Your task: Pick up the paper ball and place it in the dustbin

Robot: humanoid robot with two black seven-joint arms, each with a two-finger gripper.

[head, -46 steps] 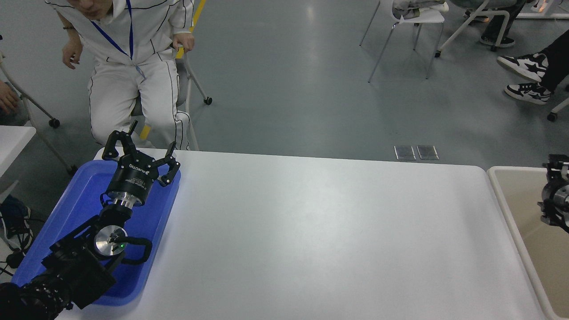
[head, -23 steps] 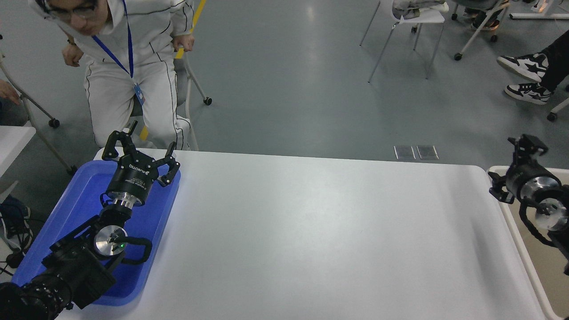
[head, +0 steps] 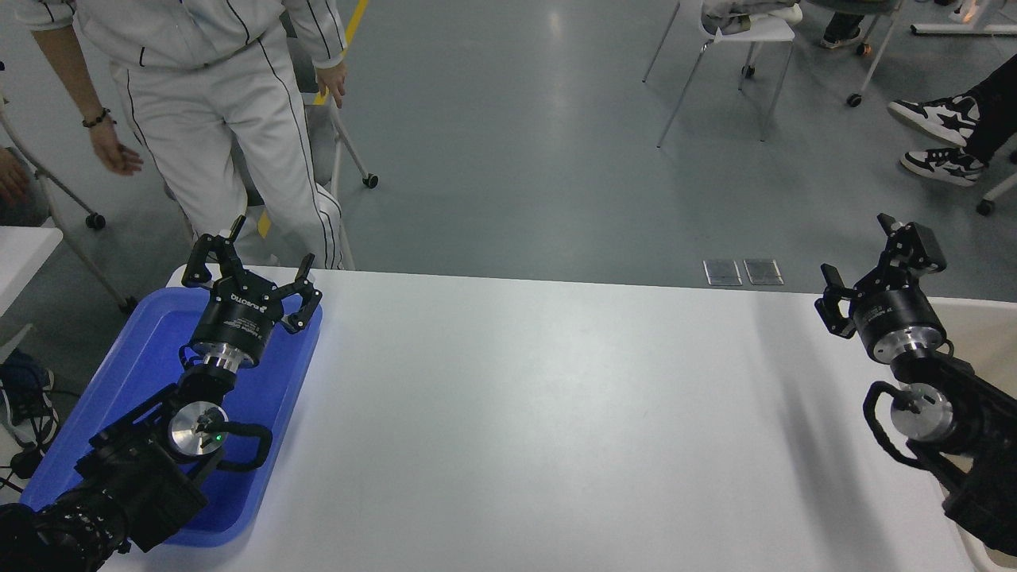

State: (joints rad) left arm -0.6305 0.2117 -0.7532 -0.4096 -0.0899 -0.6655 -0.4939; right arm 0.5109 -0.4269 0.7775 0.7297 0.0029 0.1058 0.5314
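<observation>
R gripper (head: 872, 266) is above table (head: 540, 413) right edge, near the bin (head: 981, 318), fingers apart, empty; L gripper (head: 250, 274) also spread, over blue tray (head: 135, 373)

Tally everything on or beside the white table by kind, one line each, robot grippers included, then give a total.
Robot grippers: 2, the left gripper over the blue tray, the right gripper at the table's right end, both with jaws open.
Blue trays: 1
Dustbins: 1, the dustbin at the right edge, partly hidden by the arm.
Paper balls: 0 in view.
Total: 4
</observation>
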